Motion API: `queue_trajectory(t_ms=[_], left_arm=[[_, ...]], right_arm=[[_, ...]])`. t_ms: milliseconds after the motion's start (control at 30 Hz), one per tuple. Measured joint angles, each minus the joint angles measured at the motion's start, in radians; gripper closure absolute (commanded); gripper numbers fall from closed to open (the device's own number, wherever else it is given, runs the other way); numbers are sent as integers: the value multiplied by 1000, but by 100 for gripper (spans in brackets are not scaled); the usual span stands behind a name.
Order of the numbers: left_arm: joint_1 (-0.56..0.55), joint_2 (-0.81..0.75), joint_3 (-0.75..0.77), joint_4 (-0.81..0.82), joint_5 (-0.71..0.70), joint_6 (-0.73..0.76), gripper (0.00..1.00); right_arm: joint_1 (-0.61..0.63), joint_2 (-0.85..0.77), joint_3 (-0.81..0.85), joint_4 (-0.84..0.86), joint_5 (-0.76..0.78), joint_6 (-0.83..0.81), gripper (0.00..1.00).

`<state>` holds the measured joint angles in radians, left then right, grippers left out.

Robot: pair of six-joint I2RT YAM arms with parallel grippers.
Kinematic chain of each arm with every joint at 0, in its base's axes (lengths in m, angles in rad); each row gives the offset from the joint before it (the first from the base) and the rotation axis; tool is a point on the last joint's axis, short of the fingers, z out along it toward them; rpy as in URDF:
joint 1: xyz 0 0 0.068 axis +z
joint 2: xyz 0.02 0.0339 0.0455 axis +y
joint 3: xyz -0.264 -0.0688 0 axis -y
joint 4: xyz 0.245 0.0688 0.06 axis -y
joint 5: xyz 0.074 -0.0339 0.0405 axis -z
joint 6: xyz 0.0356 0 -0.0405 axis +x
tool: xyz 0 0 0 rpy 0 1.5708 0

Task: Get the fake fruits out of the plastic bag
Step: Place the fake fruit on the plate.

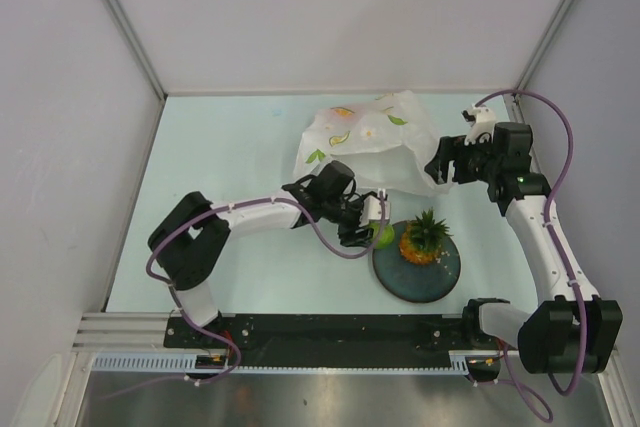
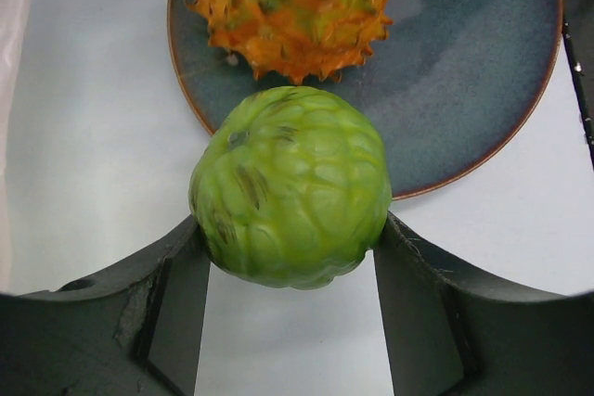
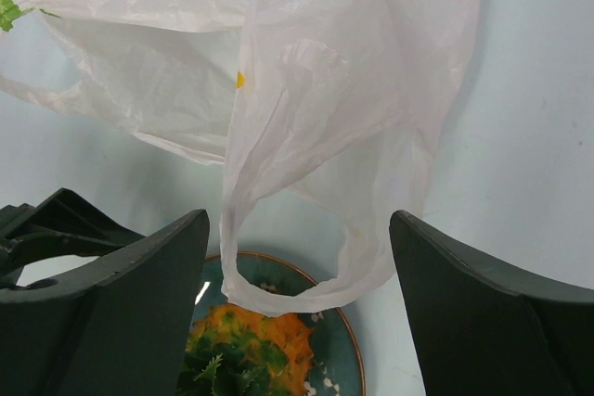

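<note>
My left gripper (image 1: 372, 222) is shut on the green round fruit (image 1: 383, 236), just above the left rim of the dark plate (image 1: 420, 279). In the left wrist view the fruit (image 2: 290, 187) sits between both fingers of the gripper (image 2: 290, 234). The orange pineapple (image 1: 424, 238) with its green crown stands on the plate. The plastic bag (image 1: 365, 137) lies behind the plate. My right gripper (image 1: 443, 163) is open at the bag's right end. In its wrist view (image 3: 299, 229) a bag handle loop (image 3: 306, 285) hangs between the fingers. No other fruits show.
White walls close the table at the back and both sides. The left arm stretches across the table's middle. In the left wrist view the pineapple (image 2: 292, 6) stands on the plate (image 2: 483, 71) just beyond the held fruit.
</note>
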<state>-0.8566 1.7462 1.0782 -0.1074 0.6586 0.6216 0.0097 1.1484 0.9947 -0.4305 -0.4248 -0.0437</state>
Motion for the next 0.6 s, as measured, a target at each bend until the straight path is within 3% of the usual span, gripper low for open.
queue_trajectory(t_ms=[200, 467, 600], left_arm=[[-7, 35, 51, -23, 11, -52, 98], [-11, 27, -56, 159, -47, -525, 99], [-20, 27, -61, 222, -89, -686, 98]], right_arm=[[0, 1, 0, 1, 1, 3, 15], [0, 6, 0, 2, 2, -1, 15], [0, 21, 0, -4, 2, -9, 15]])
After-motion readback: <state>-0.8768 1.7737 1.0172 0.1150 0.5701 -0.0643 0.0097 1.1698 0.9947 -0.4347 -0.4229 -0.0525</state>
